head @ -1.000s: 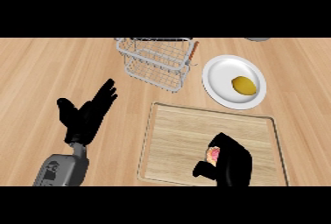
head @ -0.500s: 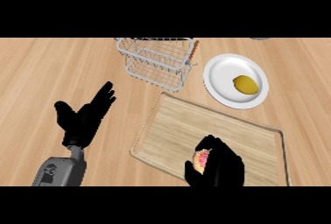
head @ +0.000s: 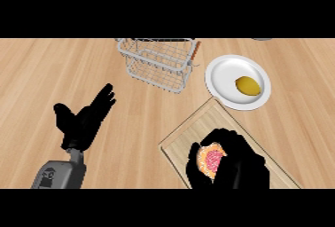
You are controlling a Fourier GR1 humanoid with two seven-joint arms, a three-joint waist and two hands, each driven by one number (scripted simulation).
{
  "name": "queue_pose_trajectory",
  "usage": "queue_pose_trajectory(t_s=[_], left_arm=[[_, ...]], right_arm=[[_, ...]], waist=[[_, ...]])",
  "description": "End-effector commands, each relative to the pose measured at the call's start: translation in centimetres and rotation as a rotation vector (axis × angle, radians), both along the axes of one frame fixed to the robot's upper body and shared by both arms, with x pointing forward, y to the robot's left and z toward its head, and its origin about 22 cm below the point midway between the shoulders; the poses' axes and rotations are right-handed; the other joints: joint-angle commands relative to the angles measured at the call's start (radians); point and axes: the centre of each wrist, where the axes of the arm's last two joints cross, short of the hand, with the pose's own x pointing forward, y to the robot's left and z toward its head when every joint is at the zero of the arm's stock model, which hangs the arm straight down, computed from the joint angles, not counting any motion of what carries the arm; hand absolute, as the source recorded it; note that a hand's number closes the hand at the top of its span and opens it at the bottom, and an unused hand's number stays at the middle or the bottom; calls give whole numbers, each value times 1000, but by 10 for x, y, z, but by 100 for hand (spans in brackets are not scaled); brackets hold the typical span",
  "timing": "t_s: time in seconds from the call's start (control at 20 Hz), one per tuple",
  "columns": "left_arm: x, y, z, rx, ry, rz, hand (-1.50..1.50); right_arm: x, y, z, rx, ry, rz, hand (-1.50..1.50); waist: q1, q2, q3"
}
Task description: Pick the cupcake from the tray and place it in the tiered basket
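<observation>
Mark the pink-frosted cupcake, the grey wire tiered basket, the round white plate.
pink-frosted cupcake point(head: 212, 159), head view, frosting top.
grey wire tiered basket point(head: 152, 81), head view, near rim.
round white plate point(head: 222, 77), head view, bare left part.

My table point(head: 46, 66) is light wood, its grain running side to side across my view. Toward the far right stands a round white plate point(head: 224, 75). On it lies one yellow, oval piece of food point(head: 248, 86), a little right of the plate's middle. At the far edge I see a sliver of something grey point(head: 263, 39), too cut off to name.
</observation>
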Motion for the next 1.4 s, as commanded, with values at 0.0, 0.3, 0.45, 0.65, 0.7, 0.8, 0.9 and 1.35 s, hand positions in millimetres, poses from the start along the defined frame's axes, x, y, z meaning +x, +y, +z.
queue_pose_trajectory(t_s=[0.0, 0.3, 0.45, 0.65, 0.7, 0.8, 0.9, 1.35], left_arm=[[-1, 5, 1, 8, 6, -7, 0], [4, -10, -3, -2, -12, -21, 0], [3, -15, -1, -2, -2, -36, 0], [6, -15, 3, -1, -14, -55, 0], [13, -8, 12, 10, -17, -52, 0], [8, -28, 6, -6, -9, -81, 0], [15, -20, 11, 3, -22, -81, 0], [19, -27, 11, 1, -31, -76, 0]], right_arm=[[-4, 5, 34, 53, 11, -168, 150], [19, 7, 56, -18, -18, -193, 150], [37, 8, 63, -49, 13, -214, 150], [63, 7, 84, -32, 24, -235, 150], [70, 5, 93, -5, 25, -246, 150], [89, 7, 106, 36, 13, -260, 150], [104, 8, 121, 34, 28, -277, 150], [181, 25, 163, 101, 56, -276, 150]], waist=[[11, 3, 0], [25, 15, -2], [46, 16, -2], [69, 19, -1], [66, 19, 0], [84, 24, 1], [84, 26, 0], [94, 38, 3]])
